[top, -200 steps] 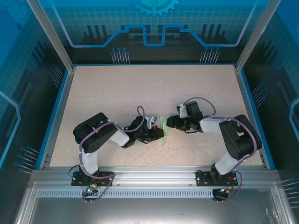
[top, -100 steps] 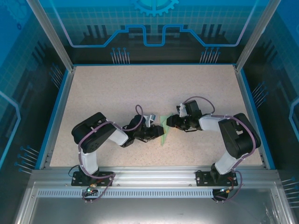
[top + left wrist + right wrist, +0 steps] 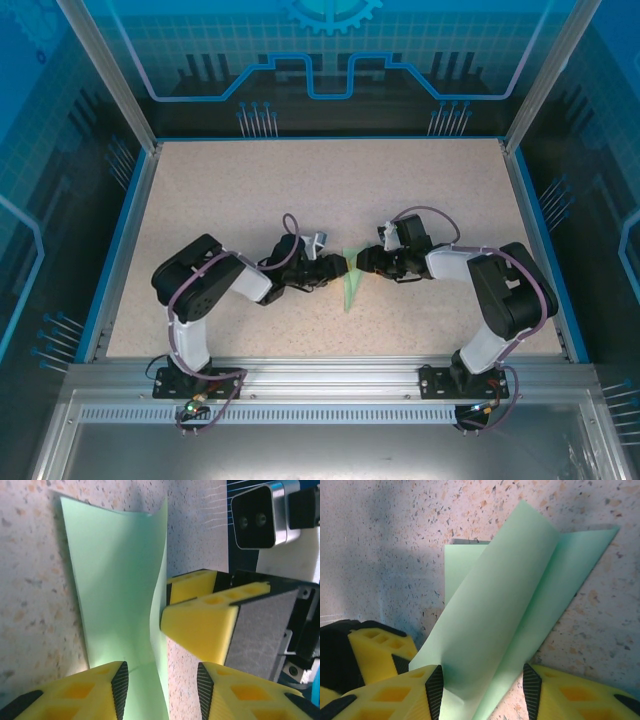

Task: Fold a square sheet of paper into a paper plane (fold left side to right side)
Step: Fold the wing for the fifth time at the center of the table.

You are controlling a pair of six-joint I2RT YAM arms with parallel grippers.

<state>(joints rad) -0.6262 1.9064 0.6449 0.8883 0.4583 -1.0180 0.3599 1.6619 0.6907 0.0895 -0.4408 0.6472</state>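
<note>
On table (image 3: 220, 200) centre | folded green paper (image 3: 349, 288) | both jaws apart, straddling it

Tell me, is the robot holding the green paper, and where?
Neither seems to grip it. The paper sits loose between the open left fingers and right fingers, one flap raised.
</note>
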